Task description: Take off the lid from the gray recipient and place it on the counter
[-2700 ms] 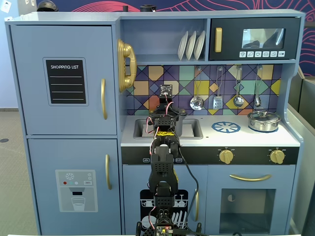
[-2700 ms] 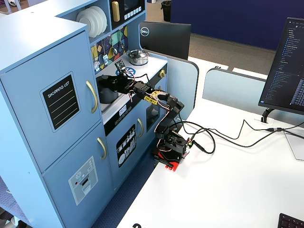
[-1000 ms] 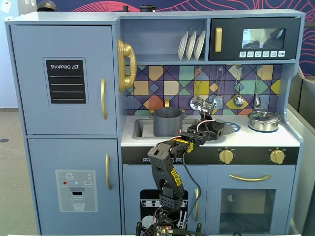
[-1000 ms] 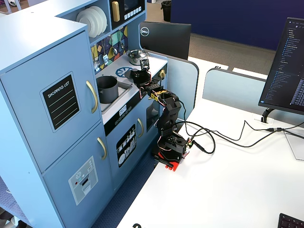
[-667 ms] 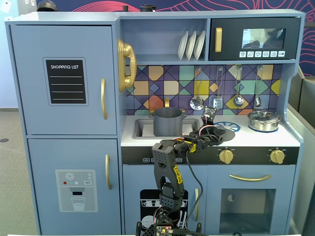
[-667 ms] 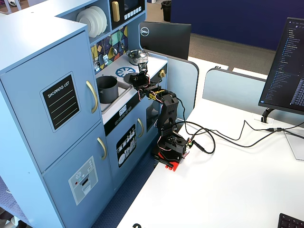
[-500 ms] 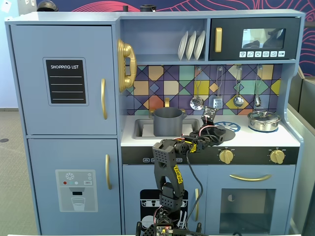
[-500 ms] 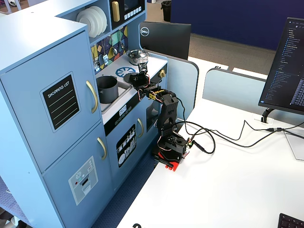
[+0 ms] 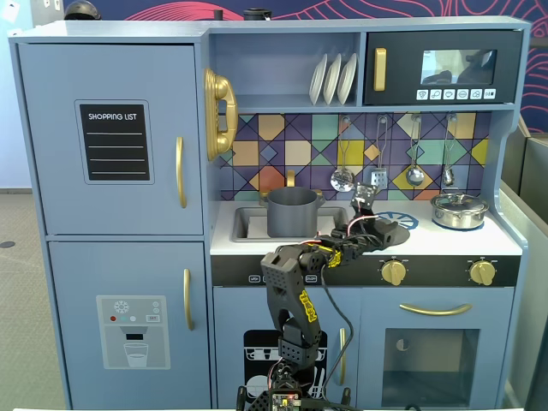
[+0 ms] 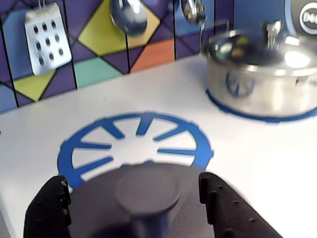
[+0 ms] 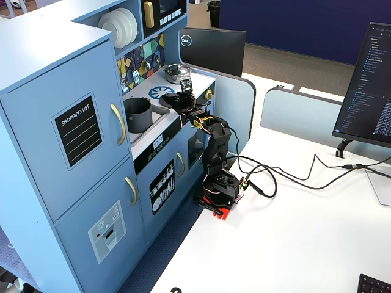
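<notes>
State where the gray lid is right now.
In the wrist view the lid sits between the gripper fingers, over the counter by the blue burner print, off the gray pot.

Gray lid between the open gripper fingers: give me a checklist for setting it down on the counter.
1. Lid off the gray pot: ok, the pot stands open in the sink.
2. Gripper holding the gray lid: no, open fingers flank its knob with gaps in the wrist view.
3. Lid over the counter: ok, near the blue burner print.
4. Landing spot free: ok, the steel pot stands apart, to the right in the wrist view.
5. Lid touching the counter: cannot tell.
</notes>
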Available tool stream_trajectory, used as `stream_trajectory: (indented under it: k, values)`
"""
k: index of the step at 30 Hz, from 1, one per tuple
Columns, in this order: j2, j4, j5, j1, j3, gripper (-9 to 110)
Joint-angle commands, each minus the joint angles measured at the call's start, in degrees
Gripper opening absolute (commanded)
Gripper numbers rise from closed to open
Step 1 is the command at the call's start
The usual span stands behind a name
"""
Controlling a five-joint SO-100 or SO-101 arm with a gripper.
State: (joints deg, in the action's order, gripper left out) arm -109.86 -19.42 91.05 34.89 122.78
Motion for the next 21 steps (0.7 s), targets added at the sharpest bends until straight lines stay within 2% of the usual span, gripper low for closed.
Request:
stream_trajectory:
  k: [1, 4, 7, 11, 21]
  values:
    - [-9.1, 2.5, 0.8, 1.0, -1.1, 25]
    - [-17.3, 10.4, 0.7, -0.1, -0.7, 19]
    - [-30.2, 28.9, -1.7, -3.4, -0.1, 0]
    - [-46.2, 50.4, -6.4, -9.4, 4.2, 0]
    - [-64.7, 79.2, -5.9, -28.2, 19.1, 0]
